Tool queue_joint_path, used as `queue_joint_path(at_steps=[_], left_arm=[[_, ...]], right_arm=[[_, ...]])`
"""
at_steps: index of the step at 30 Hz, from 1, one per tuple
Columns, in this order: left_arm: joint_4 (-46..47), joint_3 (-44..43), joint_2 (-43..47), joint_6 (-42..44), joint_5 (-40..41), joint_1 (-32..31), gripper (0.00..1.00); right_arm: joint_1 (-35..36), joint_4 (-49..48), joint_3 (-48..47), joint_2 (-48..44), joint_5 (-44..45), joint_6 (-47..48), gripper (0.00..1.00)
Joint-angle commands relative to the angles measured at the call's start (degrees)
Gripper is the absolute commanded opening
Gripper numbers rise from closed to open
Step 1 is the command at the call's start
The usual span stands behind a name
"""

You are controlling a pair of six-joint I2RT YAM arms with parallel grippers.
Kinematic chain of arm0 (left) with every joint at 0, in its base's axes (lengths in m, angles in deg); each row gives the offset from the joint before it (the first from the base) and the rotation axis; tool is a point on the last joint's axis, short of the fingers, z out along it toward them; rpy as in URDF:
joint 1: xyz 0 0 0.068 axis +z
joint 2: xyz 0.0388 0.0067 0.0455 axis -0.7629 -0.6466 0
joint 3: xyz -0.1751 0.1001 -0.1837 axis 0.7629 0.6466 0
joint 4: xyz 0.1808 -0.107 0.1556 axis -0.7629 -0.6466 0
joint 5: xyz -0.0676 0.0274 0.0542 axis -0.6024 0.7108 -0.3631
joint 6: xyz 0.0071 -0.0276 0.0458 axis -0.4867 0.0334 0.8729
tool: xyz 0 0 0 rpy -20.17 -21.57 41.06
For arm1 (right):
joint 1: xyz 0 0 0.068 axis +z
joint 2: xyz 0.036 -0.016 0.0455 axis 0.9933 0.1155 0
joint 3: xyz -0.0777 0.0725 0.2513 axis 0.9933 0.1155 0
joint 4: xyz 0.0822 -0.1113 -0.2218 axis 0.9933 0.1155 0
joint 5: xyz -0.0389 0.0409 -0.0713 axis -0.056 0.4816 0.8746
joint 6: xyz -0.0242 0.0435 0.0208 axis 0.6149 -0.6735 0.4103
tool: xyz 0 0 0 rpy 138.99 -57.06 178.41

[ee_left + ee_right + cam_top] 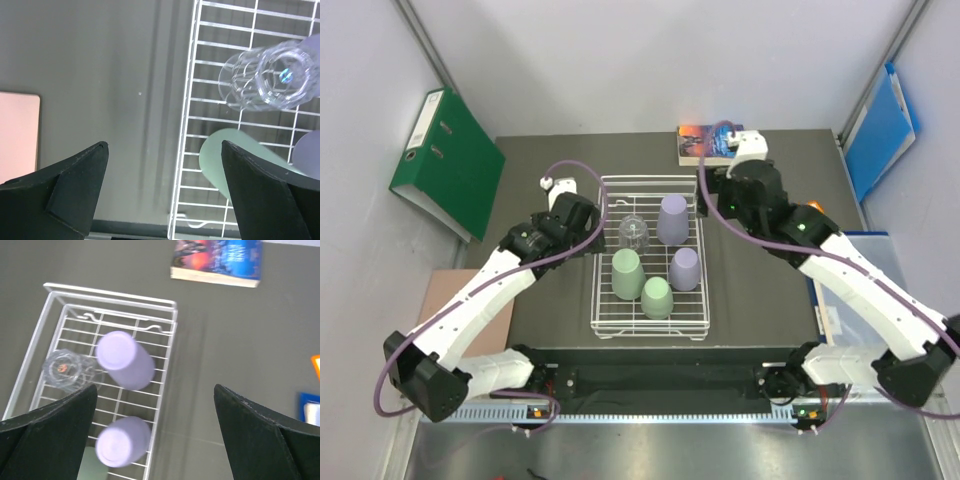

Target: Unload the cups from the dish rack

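The white wire dish rack (603, 300) stands mid-table between my arms. In it stand a clear ribbed glass (634, 233), two lilac cups (672, 219) (684, 268) and two pale green cups (627, 274) (657, 297), all upside down. My left gripper (588, 228) is open and empty, above the rack's left rim (185, 125), with the glass (270, 75) and a green cup (212, 152) ahead of it. My right gripper (715, 195) is open and empty, above the rack's right rim (167, 365), beside the lilac cups (125, 360) (122, 442).
A book (715, 143) lies behind the rack, also in the right wrist view (217, 260). A green binder (448, 163) leans at the far left, a blue folder (882, 130) at the far right. A pinkish board (17, 135) lies left of the table.
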Motion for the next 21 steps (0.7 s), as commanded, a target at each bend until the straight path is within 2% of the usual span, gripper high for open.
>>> queue_joint_path(at_steps=[1,11,14,21], left_arm=[[0.24,2.70,3.41,-2.41,-1.02,-0.19,0.99],[1.12,3.40,3.94,-1.53,-0.50,-0.19,0.99],[0.77,3.58,3.06,-3.02,0.21,-0.19,0.99],[1.56,4.28,1.75,-5.75,0.12,-0.28,0.99]], right_arm=[[4.01,-0.93,-5.45,6.05,-0.10,-1.87,1.00],[6.12,1.07,-14.95,23.44,1.93,-2.06,1.00],[5.77,3.10,-17.94,26.62,2.11,-1.35,1.00],[2.17,1.36,-17.16,27.77,-0.52,-2.05,1.00]])
